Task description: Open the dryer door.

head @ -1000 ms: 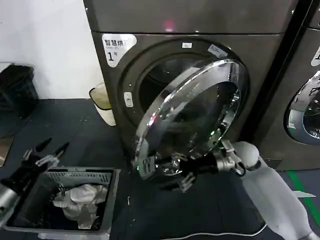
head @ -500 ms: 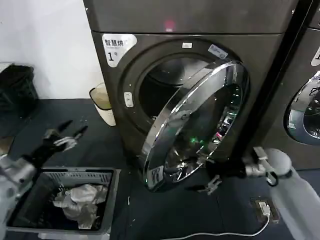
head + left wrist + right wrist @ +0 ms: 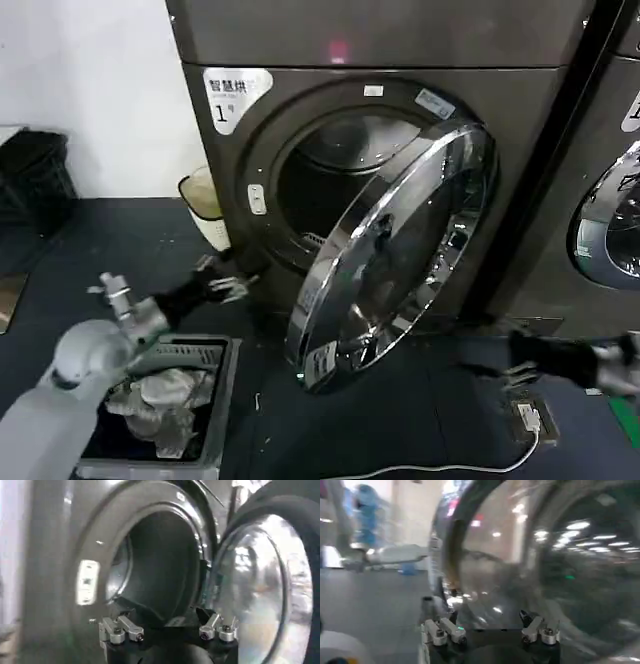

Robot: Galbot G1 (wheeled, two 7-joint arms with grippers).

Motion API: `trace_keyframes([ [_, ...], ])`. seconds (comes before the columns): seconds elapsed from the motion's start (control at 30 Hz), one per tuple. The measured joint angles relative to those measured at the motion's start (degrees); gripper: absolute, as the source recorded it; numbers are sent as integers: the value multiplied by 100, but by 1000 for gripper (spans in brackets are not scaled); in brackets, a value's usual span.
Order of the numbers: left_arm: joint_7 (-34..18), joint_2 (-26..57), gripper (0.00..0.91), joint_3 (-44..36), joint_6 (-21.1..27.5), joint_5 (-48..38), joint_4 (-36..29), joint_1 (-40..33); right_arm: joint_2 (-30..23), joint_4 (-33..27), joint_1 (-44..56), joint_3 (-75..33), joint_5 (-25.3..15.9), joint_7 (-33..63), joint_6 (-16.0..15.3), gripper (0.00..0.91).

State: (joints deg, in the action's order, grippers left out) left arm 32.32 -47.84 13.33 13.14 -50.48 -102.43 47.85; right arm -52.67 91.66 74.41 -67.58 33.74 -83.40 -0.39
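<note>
The dryer door [image 3: 395,255], a chrome ring around dark glass, stands swung wide on its right hinge, and the drum opening [image 3: 330,190] of the machine labelled "1" is exposed. My left gripper [image 3: 225,285] is open and empty, just left of the opening's lower rim. In the left wrist view the gripper [image 3: 165,615] faces the dark drum [image 3: 160,565], with the door [image 3: 260,580] beside it. My right gripper [image 3: 512,368] hangs low to the right of the door, apart from it. Its wrist view shows the gripper [image 3: 488,617] open before the door's glass [image 3: 520,555].
A grey laundry basket [image 3: 228,352] holding clothes sits on the floor at the front left. A beige bin [image 3: 203,200] stands by the machine's left side. A second machine [image 3: 605,220] is at the right. A cable and plug block [image 3: 525,415] lie on the floor.
My right gripper left the door's lower edge and drew back to the right. The door swung wider. My left arm moved from over the basket toward the drum opening.
</note>
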Motion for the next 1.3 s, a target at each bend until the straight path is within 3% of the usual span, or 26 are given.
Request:
trace_keyframes([
  [0.23,203,-187,907,-751,31,249,35,-568,-166,-661,121,-1346,-156,513,22,907],
  [0.33,273,-231,907,-1000,28,232,34,-711,-218,-821,102,-1791,-56,1044,-228,907],
  [0.43,330,-250,907,-1247,15,101,-17,-832,-284,-851,142,-2195,-82,1543,-269,907],
  [0.63,311,-299,907,-1728,-23,-39,-48,-1090,-478,-596,351,-2897,-620,3019,-441,907],
  [0.9,82,-408,907,-2382,-450,-240,-154,-1443,-629,66,559,-3698,-640,5178,-1060,907],
  [1.3,-506,-797,907,-3864,-1056,-348,-22,-2302,-512,202,942,-4662,-907,7254,-1350,907],
])
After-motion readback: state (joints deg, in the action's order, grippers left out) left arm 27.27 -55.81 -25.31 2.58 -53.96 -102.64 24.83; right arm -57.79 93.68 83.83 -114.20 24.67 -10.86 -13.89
